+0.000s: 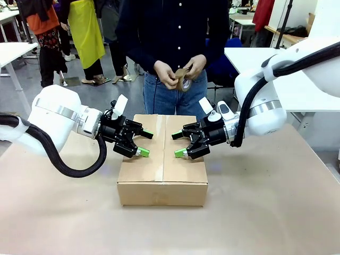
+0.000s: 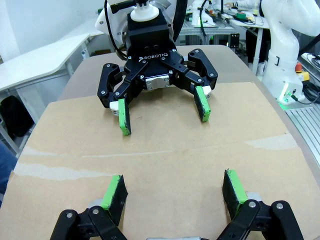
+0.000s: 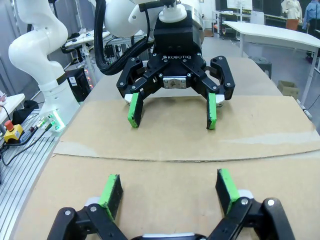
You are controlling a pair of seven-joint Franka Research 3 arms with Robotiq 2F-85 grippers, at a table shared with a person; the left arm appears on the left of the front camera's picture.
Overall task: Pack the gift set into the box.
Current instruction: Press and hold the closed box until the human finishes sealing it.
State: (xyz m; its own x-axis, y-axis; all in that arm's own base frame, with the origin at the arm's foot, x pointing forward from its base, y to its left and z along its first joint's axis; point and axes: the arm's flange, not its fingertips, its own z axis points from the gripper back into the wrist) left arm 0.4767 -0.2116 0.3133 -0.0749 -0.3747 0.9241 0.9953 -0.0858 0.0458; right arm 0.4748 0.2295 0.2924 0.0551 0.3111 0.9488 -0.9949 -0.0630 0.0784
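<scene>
The left gripper (image 1: pixel 146 144), fingers spread wide, sits low over the left half of the box (image 1: pixel 159 188), which lies closed at the middle of the table (image 1: pixel 265 212). The right gripper (image 1: pixel 176 145), equally spread, faces it over the right half. The box is plain brown cardboard with pale marks of torn-off tape beside its untaped centre seam.

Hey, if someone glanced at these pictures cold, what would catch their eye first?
A brown box sits in the middle, flaps closed. The left end effector and right end effector, both open, face each other over its top. Behind it a person holds a tape roll.
</scene>
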